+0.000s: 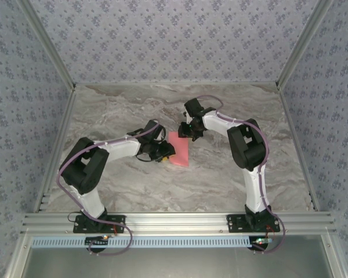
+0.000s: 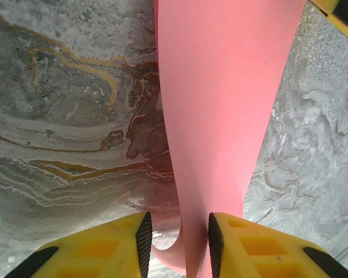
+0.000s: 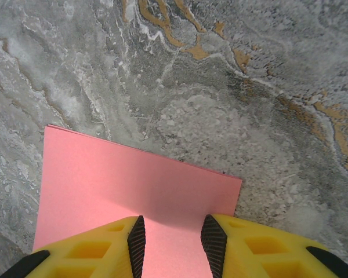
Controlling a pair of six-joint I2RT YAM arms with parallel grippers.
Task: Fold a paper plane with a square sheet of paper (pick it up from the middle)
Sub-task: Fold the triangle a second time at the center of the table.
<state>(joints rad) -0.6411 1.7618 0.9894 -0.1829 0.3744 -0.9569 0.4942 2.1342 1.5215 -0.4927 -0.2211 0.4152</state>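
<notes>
Since the paper (image 2: 220,116) is light and floppy, I'd pinch its edges gently; left tool (image 2: 178,231) and right tool (image 3: 173,231) sit part-open astride it, neither clamped.

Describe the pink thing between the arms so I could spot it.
On the grey marbled table, look to the middle, where the two pairs of yellow jaws meet. There lies the square sheet of paper, thin and salmon pink, unlike the grey stone around it.

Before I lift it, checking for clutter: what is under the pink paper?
The marble table shows around the pink paper; the sheet itself covers whatever lies directly beneath.
</notes>
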